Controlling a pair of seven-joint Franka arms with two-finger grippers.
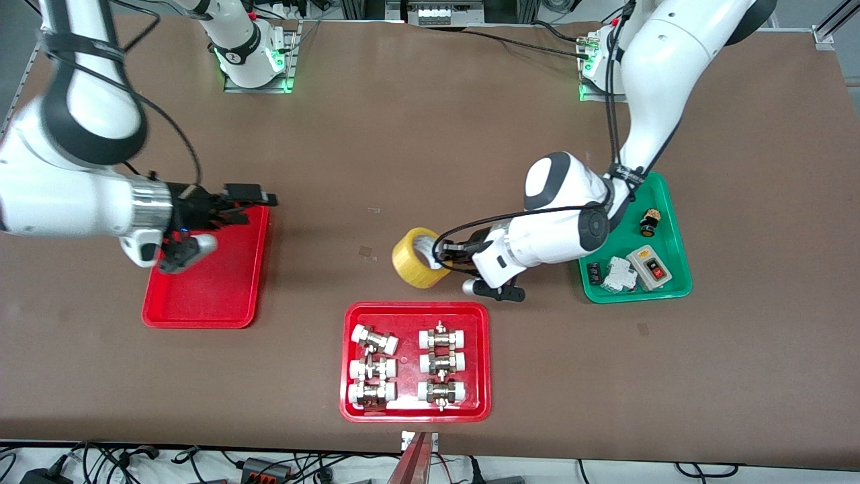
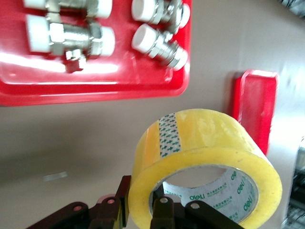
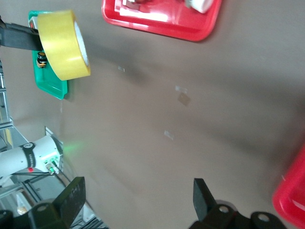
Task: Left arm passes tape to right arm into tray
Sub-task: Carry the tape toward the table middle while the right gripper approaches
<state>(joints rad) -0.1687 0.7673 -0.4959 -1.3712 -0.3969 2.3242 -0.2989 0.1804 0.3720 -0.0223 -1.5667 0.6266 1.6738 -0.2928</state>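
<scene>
A wide brown table [image 1: 403, 134] fills the view. Green lights [image 1: 285, 84] glow at its upper edge. Black cables [image 1: 134, 460] lie below its lower edge.

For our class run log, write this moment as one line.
left tool: shut on tape, above table | right tool: open, over red tray | handover: not yet done

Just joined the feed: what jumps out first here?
The yellow tape, held up over the bare table by the left gripper, clamped on its wall. The right gripper hangs open over the edge of the empty red tray, at the right arm's end of the table.
</scene>
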